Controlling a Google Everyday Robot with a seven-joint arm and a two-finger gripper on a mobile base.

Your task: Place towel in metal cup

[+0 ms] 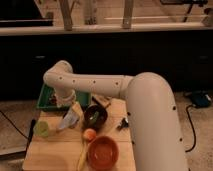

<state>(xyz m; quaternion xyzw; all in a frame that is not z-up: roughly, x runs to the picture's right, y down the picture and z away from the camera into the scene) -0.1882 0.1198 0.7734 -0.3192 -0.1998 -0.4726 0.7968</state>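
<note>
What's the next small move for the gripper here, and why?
Probably carry the towel sideways over the metal cup: it hangs from the gripper beside the cup, not above its opening, between it and the green cup.

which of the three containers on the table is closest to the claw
The dark metal cup mid-table, just right of the claw. The green cup is farther off to its left, the orange bowl at the front edge.

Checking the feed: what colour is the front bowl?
Bowl is orange-red, camera view; gripper at the towel.
</note>
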